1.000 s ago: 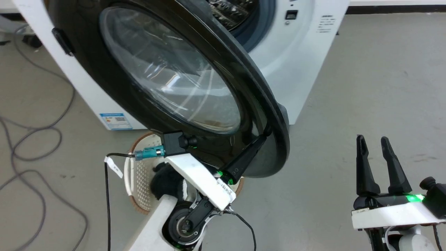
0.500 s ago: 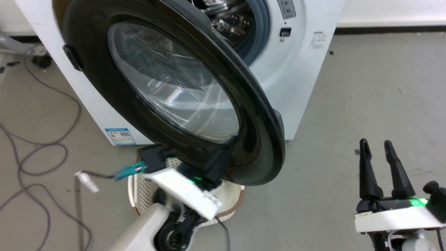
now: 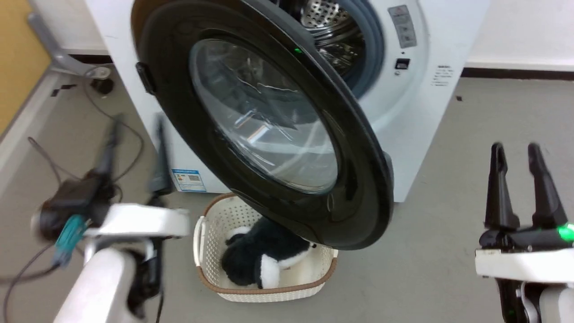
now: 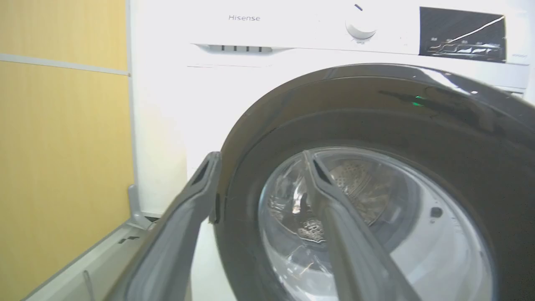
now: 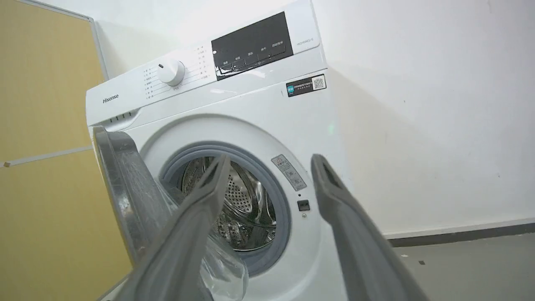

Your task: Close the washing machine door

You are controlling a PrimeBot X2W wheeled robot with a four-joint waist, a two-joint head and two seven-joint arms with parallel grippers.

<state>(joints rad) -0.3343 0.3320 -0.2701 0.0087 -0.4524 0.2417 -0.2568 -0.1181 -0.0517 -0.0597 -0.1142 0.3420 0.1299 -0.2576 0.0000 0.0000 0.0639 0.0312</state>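
The washing machine door (image 3: 269,125) stands open, left pincer (image 4: 261,156) and right pincer (image 3: 515,148) both spread wide, empty

Bright even light, heavy motion blur over left hand (image 3: 135,134).

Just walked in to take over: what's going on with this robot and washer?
A two-armed robot faces a white front-loading washing machine whose round glossy black door with a glass window hangs partly open. Both hands are open and empty: the left hand, blurred, is low by the door's hinged side, the right hand off to the right. A cream perforated basket holding a black-and-white plush toy sits below the door.
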